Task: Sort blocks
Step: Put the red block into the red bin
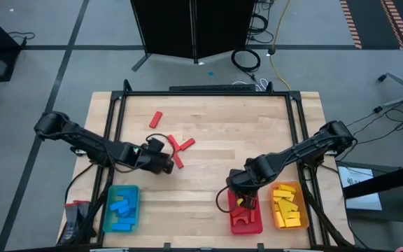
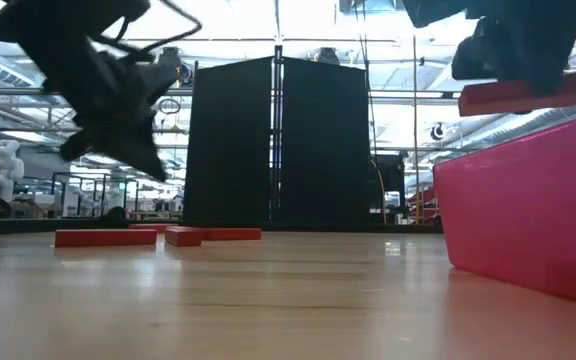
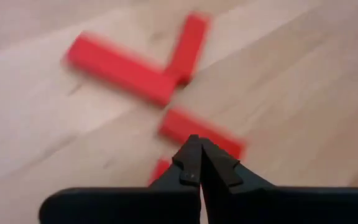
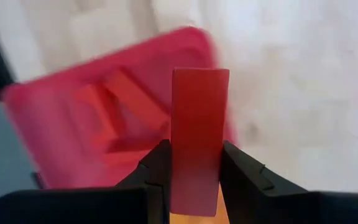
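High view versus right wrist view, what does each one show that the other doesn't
Only the high view shows the loose red blocks mid-table, the single red block farther back, the left end effector beside them, the tray of blue blocks and the tray of yellow blocks.

Only the right wrist view shows the grip clearly: the right end effector shut on a red bar, held level between its fingers.

Both show the red tray with red pieces inside, under the right end effector.
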`<action>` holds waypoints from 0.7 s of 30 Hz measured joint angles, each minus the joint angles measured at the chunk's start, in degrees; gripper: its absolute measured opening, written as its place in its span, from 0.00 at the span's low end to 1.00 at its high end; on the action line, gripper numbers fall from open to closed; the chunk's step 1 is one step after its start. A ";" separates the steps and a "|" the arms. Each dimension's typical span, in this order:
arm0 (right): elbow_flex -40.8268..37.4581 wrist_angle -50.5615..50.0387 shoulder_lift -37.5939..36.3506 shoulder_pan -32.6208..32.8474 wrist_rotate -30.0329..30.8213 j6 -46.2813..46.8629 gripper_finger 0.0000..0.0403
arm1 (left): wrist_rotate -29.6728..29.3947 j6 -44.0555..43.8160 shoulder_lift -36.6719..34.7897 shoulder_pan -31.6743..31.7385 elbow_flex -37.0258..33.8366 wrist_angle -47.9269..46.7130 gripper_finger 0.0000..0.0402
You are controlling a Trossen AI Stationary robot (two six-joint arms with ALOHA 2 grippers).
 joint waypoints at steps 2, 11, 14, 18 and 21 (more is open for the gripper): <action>-1.61 3.93 0.00 0.78 -1.37 1.48 0.20 | 0.12 3.25 -0.73 0.84 0.19 2.41 0.00; -4.40 11.99 0.04 4.56 -0.25 7.84 0.22 | 3.39 5.48 -1.11 1.66 0.15 1.40 0.00; -4.40 12.38 0.04 5.12 0.82 9.98 0.39 | 3.64 6.70 -1.11 1.68 0.15 1.43 0.02; -4.40 12.43 0.04 5.15 0.78 12.35 0.64 | 4.42 6.71 -1.13 1.69 0.15 1.40 0.06; -4.40 12.43 0.04 5.08 0.79 13.48 0.75 | 4.75 7.49 -1.86 2.13 0.15 1.01 0.08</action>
